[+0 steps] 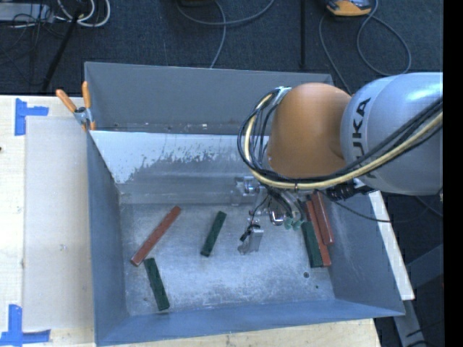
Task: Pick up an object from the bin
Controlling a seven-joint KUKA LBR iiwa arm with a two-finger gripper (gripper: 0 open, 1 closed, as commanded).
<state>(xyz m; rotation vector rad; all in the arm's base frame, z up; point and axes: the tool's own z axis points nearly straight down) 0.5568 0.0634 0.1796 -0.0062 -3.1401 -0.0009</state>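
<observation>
Approach step. Gripper [250, 241] sits low over the bin [108, 194] floor, right of centre, fingers narrow and empty. Green stick [213, 233] lies just to its left. Next move likely needs the fingers opened and lined across it.

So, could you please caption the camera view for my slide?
Gripper inside the grey bin, beside a dark green stick.

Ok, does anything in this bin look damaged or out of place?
Nothing stands out. The reddish stick, middle green stick and lower green stick lie on the bin floor; a red stick and third green stick lie by the right wall, near the gripper.
</observation>
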